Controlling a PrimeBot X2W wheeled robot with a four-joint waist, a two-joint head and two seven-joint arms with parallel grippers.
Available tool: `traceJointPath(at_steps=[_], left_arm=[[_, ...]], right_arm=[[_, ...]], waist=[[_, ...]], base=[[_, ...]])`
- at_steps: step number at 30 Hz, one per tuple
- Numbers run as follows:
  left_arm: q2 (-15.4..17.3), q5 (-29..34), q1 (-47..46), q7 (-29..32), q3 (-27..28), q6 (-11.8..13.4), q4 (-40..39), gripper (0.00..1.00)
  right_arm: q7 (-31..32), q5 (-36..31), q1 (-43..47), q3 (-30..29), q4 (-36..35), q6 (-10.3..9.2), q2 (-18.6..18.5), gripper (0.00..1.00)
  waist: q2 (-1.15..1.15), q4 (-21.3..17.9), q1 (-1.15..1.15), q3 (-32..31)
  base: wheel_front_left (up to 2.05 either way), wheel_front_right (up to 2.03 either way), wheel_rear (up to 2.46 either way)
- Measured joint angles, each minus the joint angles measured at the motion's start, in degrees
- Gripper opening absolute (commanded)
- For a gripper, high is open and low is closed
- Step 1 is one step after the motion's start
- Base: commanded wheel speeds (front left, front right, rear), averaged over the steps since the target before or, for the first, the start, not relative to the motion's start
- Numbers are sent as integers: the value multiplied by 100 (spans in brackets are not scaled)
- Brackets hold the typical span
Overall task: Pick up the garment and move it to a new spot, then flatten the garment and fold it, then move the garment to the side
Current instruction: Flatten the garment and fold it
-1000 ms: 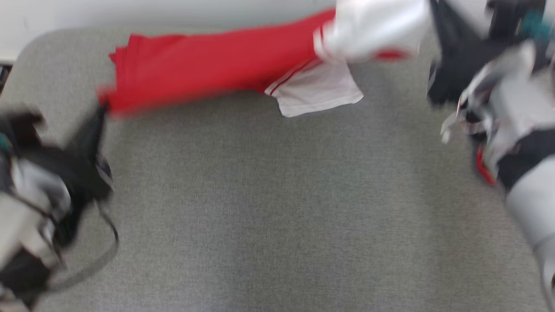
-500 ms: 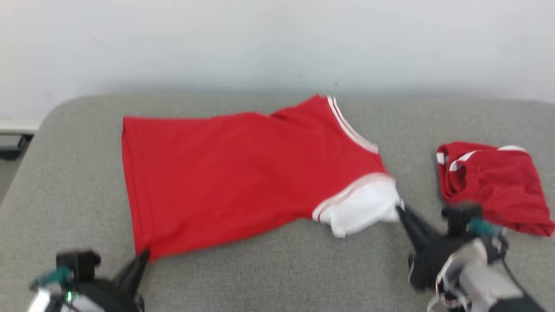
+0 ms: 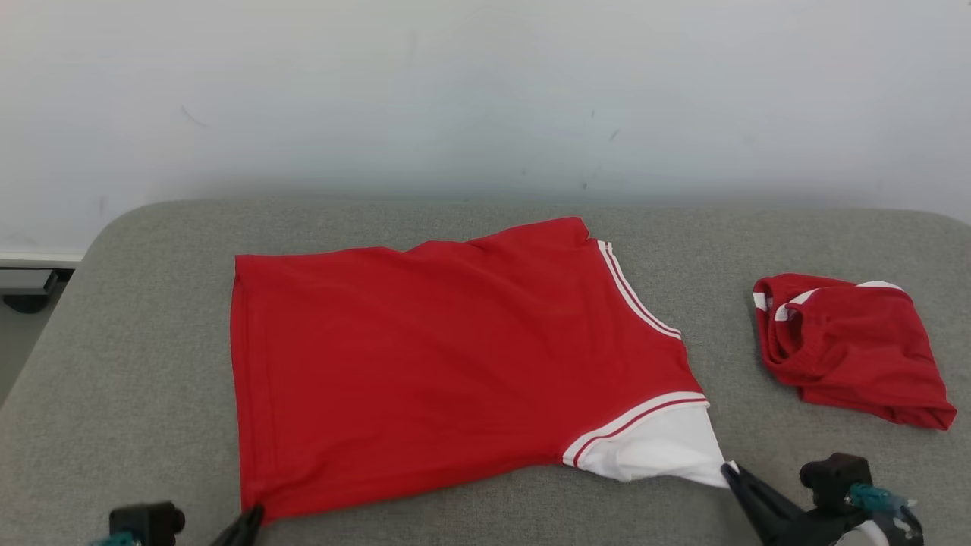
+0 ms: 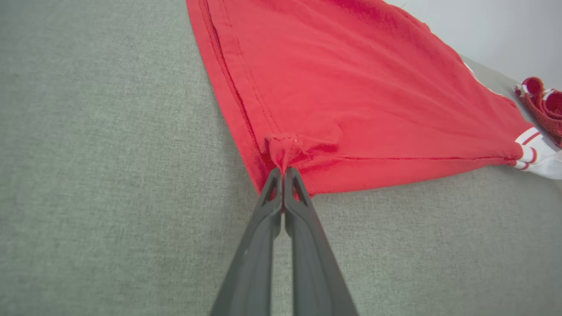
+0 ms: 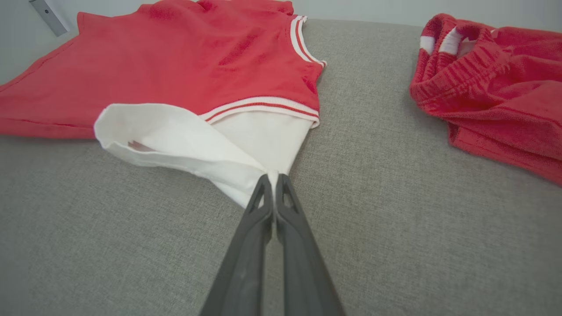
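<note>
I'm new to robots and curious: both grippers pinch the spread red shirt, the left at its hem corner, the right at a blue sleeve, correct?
Not quite: the sleeve is white, not blue, as the right wrist view shows. The left gripper does pinch the hem corner of the red shirt, the right gripper the sleeve.

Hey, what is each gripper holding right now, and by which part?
Both hold the red shirt: the left gripper pinches its near hem corner, the right gripper pinches the edge of its white sleeve.
</note>
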Motion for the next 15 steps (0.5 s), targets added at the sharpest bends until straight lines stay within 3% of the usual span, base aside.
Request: traceJointPath(at_steps=[12, 13, 14, 15], left_arm=[[-236, 10, 213, 48, -231, 10, 156, 0], [-236, 10, 213, 47, -226, 36, 181, 0], [-241, 10, 210, 48, -225, 55, 214, 31], [-243, 10, 211, 49, -223, 58, 234, 85]], right_arm=[[235, 88, 72, 98, -56, 0, 53, 0], [256, 112, 71, 89, -56, 0, 54, 46], [256, 145, 73, 62, -56, 0, 54, 100], [282, 174, 72, 51, -59, 0, 47, 100]], waist=[[0, 49, 1, 38], [1, 56, 0, 33], [1, 63, 0, 29], [1, 74, 1, 24]], base=[[0, 0, 0], [0, 0, 0], [0, 0, 0], [0, 0, 0]])
